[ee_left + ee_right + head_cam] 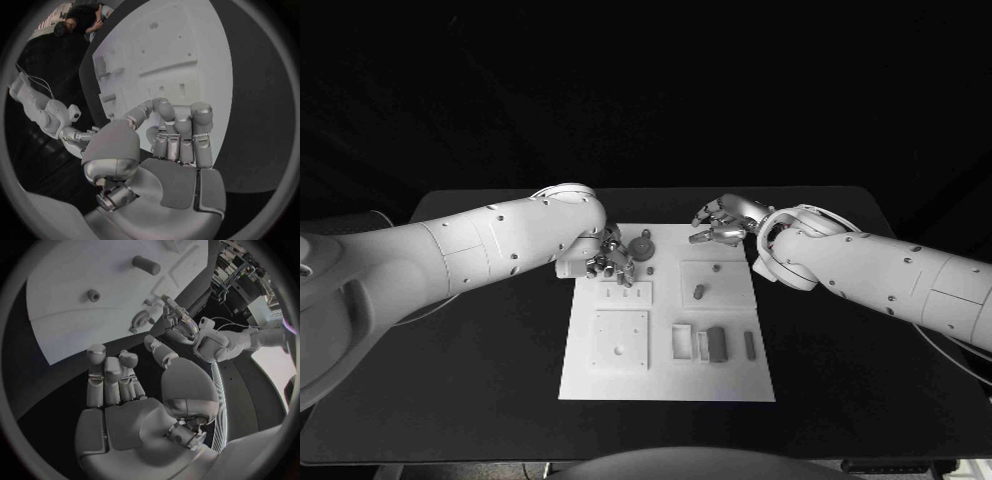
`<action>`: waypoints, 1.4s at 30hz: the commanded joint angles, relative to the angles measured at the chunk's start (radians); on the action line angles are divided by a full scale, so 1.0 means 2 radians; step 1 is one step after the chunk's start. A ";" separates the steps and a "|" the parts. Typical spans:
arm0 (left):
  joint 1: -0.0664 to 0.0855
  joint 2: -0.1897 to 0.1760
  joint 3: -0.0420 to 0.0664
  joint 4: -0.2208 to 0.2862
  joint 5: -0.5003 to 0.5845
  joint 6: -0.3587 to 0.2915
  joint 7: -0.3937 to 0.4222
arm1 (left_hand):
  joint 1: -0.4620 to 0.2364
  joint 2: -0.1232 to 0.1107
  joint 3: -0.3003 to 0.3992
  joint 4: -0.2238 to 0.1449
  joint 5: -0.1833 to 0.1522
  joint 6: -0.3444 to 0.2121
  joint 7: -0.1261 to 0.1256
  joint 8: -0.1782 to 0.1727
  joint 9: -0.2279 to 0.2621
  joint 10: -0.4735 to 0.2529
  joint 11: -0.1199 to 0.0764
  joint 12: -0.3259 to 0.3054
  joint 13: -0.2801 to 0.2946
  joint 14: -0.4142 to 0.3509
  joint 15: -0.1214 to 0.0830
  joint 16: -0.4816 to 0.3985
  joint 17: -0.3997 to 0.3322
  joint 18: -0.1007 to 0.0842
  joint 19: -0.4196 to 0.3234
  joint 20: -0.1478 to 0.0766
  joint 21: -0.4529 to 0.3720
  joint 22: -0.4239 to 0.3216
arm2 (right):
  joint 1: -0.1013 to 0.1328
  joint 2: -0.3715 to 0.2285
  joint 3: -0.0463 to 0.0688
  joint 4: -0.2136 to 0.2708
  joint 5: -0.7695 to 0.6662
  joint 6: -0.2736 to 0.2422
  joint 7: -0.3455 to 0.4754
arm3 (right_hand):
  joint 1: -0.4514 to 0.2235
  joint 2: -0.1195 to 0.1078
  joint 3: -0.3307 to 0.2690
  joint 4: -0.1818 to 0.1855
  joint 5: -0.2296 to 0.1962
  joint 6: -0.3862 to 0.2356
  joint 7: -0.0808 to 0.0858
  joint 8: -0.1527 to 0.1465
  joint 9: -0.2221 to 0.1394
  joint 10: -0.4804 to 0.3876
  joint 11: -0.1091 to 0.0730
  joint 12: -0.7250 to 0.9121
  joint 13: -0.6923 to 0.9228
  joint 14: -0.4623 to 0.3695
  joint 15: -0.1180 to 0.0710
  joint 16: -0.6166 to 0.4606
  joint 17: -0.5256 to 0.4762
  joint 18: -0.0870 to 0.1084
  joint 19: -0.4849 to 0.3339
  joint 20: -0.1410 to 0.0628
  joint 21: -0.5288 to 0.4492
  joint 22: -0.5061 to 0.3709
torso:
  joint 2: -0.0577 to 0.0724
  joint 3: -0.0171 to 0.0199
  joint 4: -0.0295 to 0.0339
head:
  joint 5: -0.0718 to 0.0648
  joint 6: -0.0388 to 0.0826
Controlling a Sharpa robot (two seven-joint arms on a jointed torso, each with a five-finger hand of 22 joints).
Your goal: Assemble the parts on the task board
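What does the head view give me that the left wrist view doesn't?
Head view alone: the whole task board with its grey parts, such as the upright peg and the dark block, and both arms reaching in. Left wrist view alone: the left hand from behind its palm, fingers curled in with nothing visible in them. Both: the board, the left hand and the right hand, small and far off in the wrist view.

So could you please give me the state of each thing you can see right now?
Left hand: over the board's far left, fingers curled, holding nothing I can see.
Right hand: at the board's far edge, fingers curled, empty.
Board: flat on the table.
Peg: on the board, untouched.
Dark block: on the board near the front, untouched.
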 commanded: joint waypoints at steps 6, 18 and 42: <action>-0.002 0.004 -0.001 -0.001 -0.009 -0.004 0.002 | -0.009 -0.008 0.002 0.002 -0.003 -0.021 0.017 -0.004 -0.003 -0.003 0.003 0.003 0.001 0.001 0.000 0.000 -0.001 0.051 -0.001 0.003 -0.003 0.003 | 0.000 0.000 0.000 0.002 -0.002 0.007 0.003 | -0.005 0.001 0.000 0.003 0.003 -0.001 0.003 0.003 -0.001 -0.004 0.000 0.003 -0.001 -0.001 -0.002 0.003 -0.001 0.034 0.000 -0.003 -0.003 0.004 | 0.000 0.0000 -0.0004 | -0.001 -0.001; -0.002 0.006 -0.001 -0.001 -0.014 0.004 -0.001 | -0.025 -0.019 -0.004 0.014 -0.009 -0.021 0.017 -0.006 -0.006 -0.004 0.003 0.004 0.001 0.001 0.001 0.000 -0.001 0.053 -0.002 0.004 -0.003 0.003 | 0.000 0.000 0.000 0.002 -0.002 0.007 0.003 | -0.005 0.001 0.000 0.003 0.003 -0.001 0.003 0.003 -0.001 -0.004 0.000 0.003 -0.001 -0.001 -0.002 0.003 -0.001 0.034 0.000 -0.003 -0.003 0.004 | 0.000 0.0003 -0.0002 | -0.002 -0.001; -0.003 0.011 -0.003 -0.003 -0.023 0.003 0.000 | -0.025 -0.008 0.002 0.013 0.000 -0.021 0.017 -0.007 -0.008 -0.005 0.003 0.006 0.002 0.001 0.000 0.002 -0.001 0.057 -0.002 0.004 -0.002 0.005 | 0.000 -0.001 0.000 0.004 -0.002 0.008 0.003 | -0.005 0.001 0.001 0.003 0.003 -0.001 0.003 0.003 -0.001 -0.004 0.000 0.003 -0.001 -0.001 -0.002 0.003 -0.001 0.034 0.000 -0.003 -0.003 0.004 | 0.000 -0.0001 0.0001 | -0.005 -0.003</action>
